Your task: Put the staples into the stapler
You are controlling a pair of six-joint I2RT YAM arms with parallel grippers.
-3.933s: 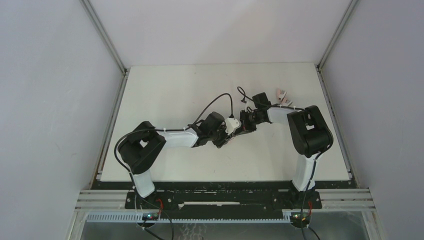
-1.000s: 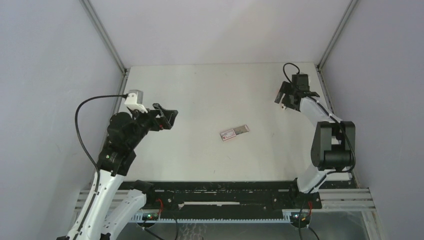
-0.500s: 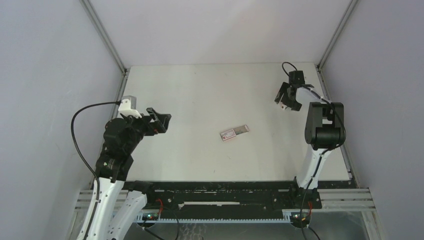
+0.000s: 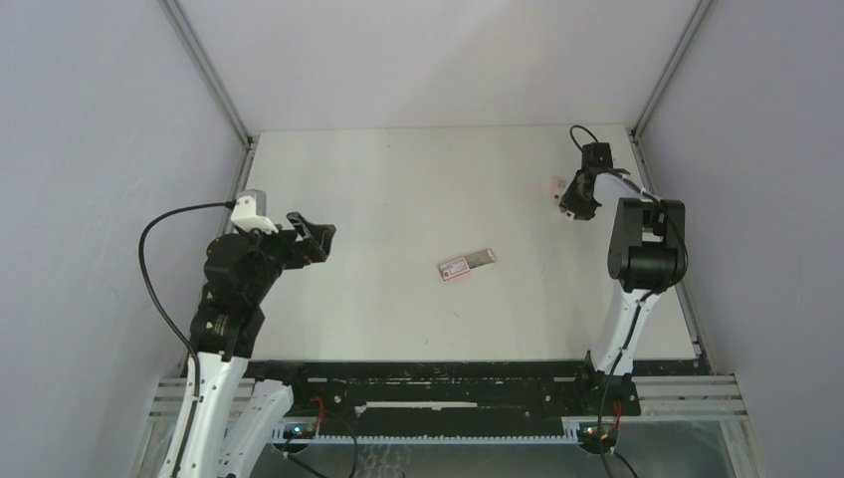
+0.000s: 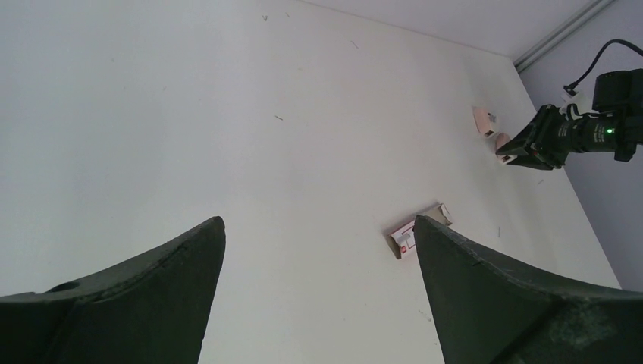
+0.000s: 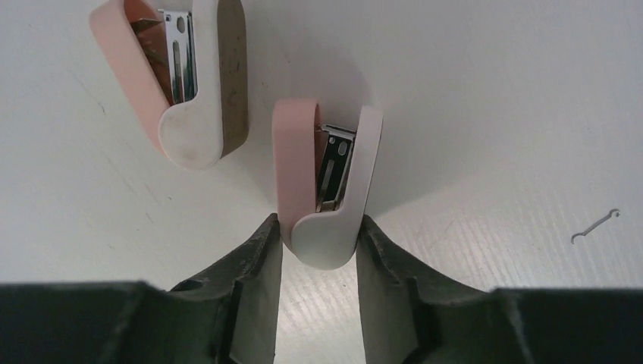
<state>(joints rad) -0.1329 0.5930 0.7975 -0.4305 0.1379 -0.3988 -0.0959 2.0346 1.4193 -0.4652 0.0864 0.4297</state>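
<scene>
Two stubby pink staplers lie on their sides at the table's far right. In the right wrist view the nearer stapler has its rounded hinge end between the fingers of my right gripper, and both pads touch it. The other stapler lies free up left. From above, my right gripper covers most of the pair; a bit of pink stapler shows. The staples box, flat with a red-marked label, lies mid-table with a grey strip at its right end. My left gripper hangs open and empty high over the left side.
A small bent wire scrap lies on the table right of the right gripper. The left wrist view shows the box beside the left gripper's right finger and the right arm's wrist far off. Grey walls enclose the table.
The right gripper has moved across to the nearer stapler and its fingers have closed in on it. The left arm has risen and swung well to the left, its gripper now wider open.
</scene>
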